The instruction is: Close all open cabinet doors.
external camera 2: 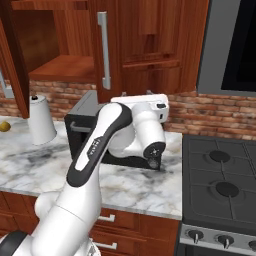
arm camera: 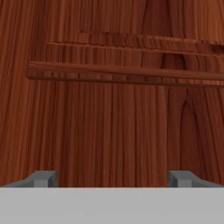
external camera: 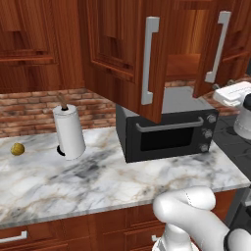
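My gripper (arm camera: 112,178) had its two tips set well apart, nothing between them, facing a reddish panelled wood surface close ahead; I could not tell whether the tips touched it. In the right base view the hand (external camera 2: 150,107) sat at the lower edge of the right door (external camera 2: 107,47), which stood swung out from the cabinet, its bar handle (external camera 2: 104,50) rising just above the hand. Beyond that door, farther from the hand, was the open cabinet shelf (external camera 2: 65,67), then the left door (external camera: 122,54), also swung wide over the counter. Directly below the hand stood the microwave (external camera: 169,130); past it, on the far side from the stove (external camera 2: 220,187), were the paper towel roll (external camera: 68,130) and a small yellowish fruit (external camera: 17,148). Both doors were still open. I judged the risks as these: a push near the door's low edge could slip off beneath it; the elbow, crowded over the microwave, could strike it; closing one door would leave the other ajar.
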